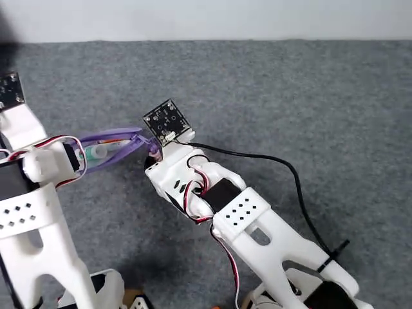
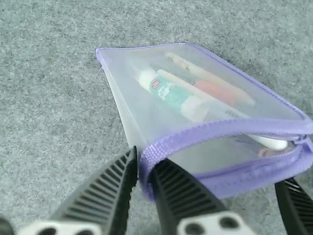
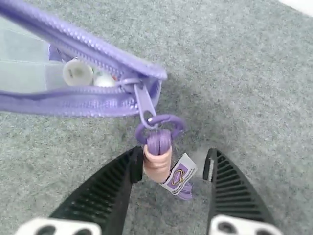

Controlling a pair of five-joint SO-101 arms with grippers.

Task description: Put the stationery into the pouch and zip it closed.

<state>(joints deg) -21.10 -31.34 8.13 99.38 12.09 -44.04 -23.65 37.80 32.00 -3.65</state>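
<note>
Purple pouch (image 2: 195,112) gaping unzipped.
I'm clamping its edge with my left gripper (image 2: 143,178); my right gripper (image 3: 173,164) is gaping around the zip pull (image 3: 157,147).

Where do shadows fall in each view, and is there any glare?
High view: a soft shadow lies on the grey mat toward the lower edge, no glare. Left wrist view: light passes through the translucent pouch, no hard shadow. Right wrist view: a dim shadow sits on the mat around the zipper pull.
</note>
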